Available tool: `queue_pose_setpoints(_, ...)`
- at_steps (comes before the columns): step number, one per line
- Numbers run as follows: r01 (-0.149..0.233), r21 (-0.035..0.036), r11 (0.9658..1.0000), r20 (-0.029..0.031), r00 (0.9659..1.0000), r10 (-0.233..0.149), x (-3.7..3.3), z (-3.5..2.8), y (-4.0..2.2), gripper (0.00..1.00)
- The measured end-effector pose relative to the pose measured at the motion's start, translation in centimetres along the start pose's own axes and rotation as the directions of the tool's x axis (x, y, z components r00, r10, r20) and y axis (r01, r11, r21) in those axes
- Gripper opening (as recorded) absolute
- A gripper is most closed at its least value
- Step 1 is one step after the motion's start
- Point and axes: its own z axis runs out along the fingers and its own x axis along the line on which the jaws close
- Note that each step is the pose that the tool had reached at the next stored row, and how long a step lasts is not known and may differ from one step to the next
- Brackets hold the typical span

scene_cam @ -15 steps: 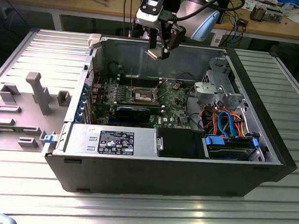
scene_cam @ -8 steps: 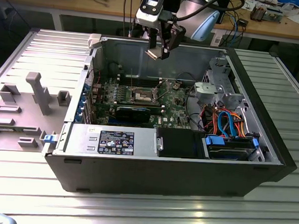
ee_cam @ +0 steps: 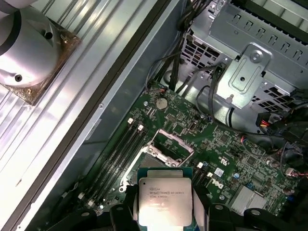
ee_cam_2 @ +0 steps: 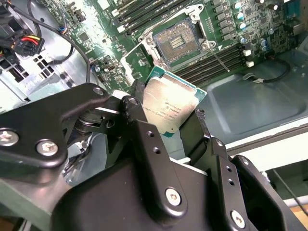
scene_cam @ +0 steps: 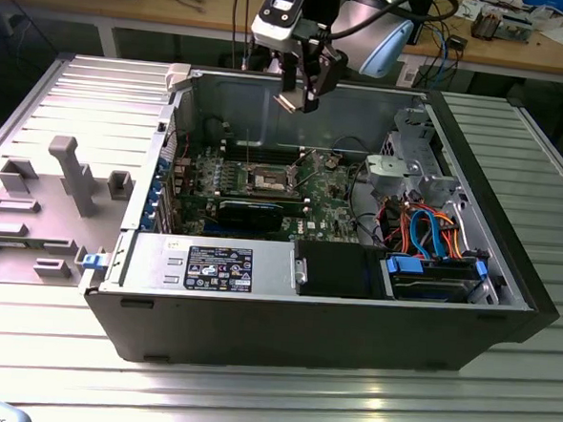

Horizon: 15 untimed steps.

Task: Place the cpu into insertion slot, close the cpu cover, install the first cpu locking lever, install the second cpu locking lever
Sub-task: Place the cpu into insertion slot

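We see the cpu (ee_cam_2: 169, 103) clamped by its edges in the tool (ee_cam_2: 168, 118), held in the air well above the insertion slot (ee_cam_2: 178, 41) on the green motherboard (ee_cam: 219, 149) inside the black computer case (scene_cam: 255, 329) that lies on the ribbed desk (scene_cam: 346, 401).

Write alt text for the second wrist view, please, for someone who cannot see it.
A black gripper holds the cpu, a flat silver-topped chip, by its edges above a green circuit board. Past it lies the insertion slot, uncovered and empty, with long memory slots beside it.
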Motion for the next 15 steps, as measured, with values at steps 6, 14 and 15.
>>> queue_pose_setpoints(6, -0.032, -0.0008, 0.9995, 0.0028, 0.9995, 0.032, 0.10, 0.07, -0.16, 0.54)
queue_pose_setpoints(14, -0.155, -0.0041, 0.9879, 0.0136, 0.9878, 0.155, 0.10, 0.22, -0.18, 0.54)
queue_pose_setpoints(15, -0.165, -0.0045, 0.9864, 0.0145, 0.9863, 0.165, 0.10, 0.23, -0.18, 0.54)
